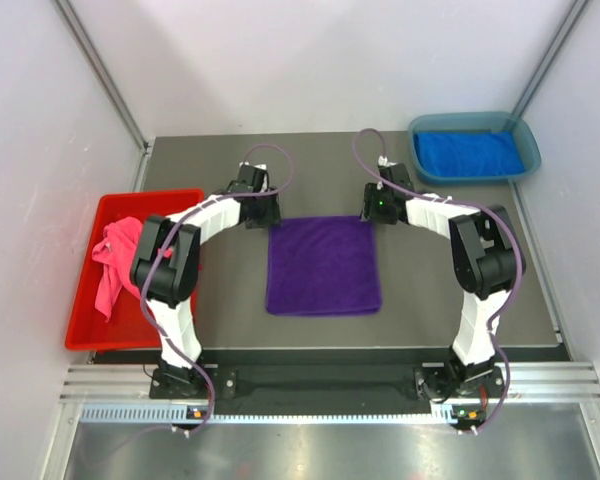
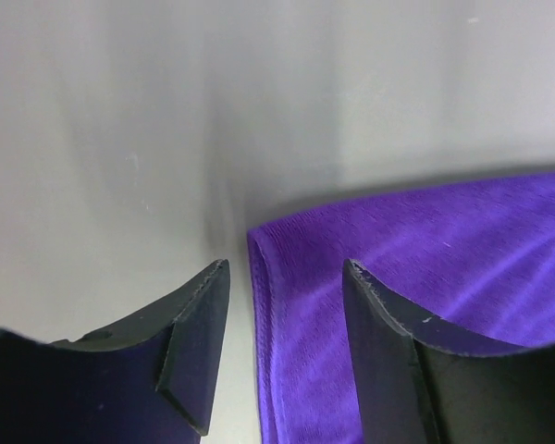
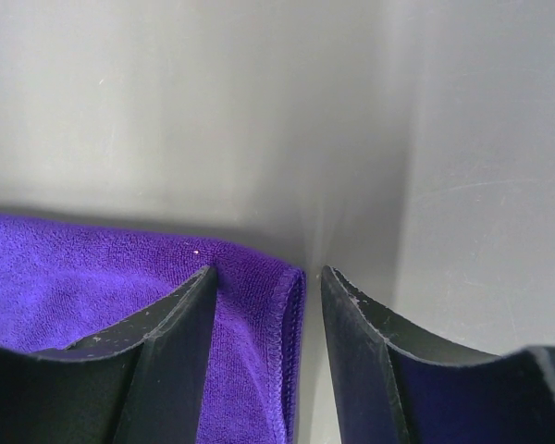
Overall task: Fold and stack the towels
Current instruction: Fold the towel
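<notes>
A purple towel [image 1: 323, 265] lies flat on the grey table between the arms. My left gripper [image 1: 267, 212] is open at the towel's far left corner [image 2: 259, 242]; its jaws straddle the towel's left edge. My right gripper [image 1: 373, 212] is open at the far right corner [image 3: 291, 277]; its jaws straddle the hemmed right edge. A pink towel [image 1: 113, 262] lies crumpled in a red bin [image 1: 90, 325] at the left. A folded blue towel [image 1: 469, 153] lies in a blue-grey bin [image 1: 525, 135] at the far right.
White walls enclose the table on the left, back and right. The arm bases sit on a metal rail [image 1: 320, 385] at the near edge.
</notes>
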### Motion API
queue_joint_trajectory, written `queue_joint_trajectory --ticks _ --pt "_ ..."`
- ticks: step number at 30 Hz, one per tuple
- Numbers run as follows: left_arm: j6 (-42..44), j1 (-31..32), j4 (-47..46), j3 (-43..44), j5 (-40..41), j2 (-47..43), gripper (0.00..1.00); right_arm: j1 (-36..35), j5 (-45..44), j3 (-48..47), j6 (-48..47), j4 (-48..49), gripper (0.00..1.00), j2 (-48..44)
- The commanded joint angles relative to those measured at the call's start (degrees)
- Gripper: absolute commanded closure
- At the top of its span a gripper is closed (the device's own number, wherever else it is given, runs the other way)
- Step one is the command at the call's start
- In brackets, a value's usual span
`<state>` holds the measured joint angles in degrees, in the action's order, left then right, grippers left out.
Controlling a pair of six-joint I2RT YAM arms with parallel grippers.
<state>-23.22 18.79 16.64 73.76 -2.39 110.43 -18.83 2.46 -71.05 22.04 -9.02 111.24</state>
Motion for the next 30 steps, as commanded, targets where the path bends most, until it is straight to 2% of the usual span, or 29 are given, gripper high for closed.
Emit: queue_joint_trajectory --ticks 1,5,9,17,25,30 --pt "0.6 -0.2 -3.8 -1.2 -0.8 -7.7 0.43 0.5 -0.8 -2.4 -0.6 1.4 0.51 -0.7" --pt "1.3 -0.2 -3.3 -2.8 -1.0 -10.4 0.42 0.6 -1.6 -1.8 -0.7 1.6 0.51 -2.4" --pt "2.5 -0.2 -0.8 -3.1 -1.4 -10.2 0.46 0.7 -2.0 -0.9 -0.8 1.9 0.51 -4.3" --pt "3.5 0.1 1.3 -1.7 -0.3 -5.2 0.58 0.6 -2.2 1.4 -0.5 2.3 0.5 -7.4" --pt "3.0 0.5 0.2 -0.5 0.2 -1.3 0.63 -0.2 -3.9 4.4 -0.7 2.8 0.51 -8.1" --pt "2.3 0.6 0.0 0.6 4.0 -0.1 0.63 -0.3 -3.9 4.2 -1.1 2.6 0.51 -6.7"
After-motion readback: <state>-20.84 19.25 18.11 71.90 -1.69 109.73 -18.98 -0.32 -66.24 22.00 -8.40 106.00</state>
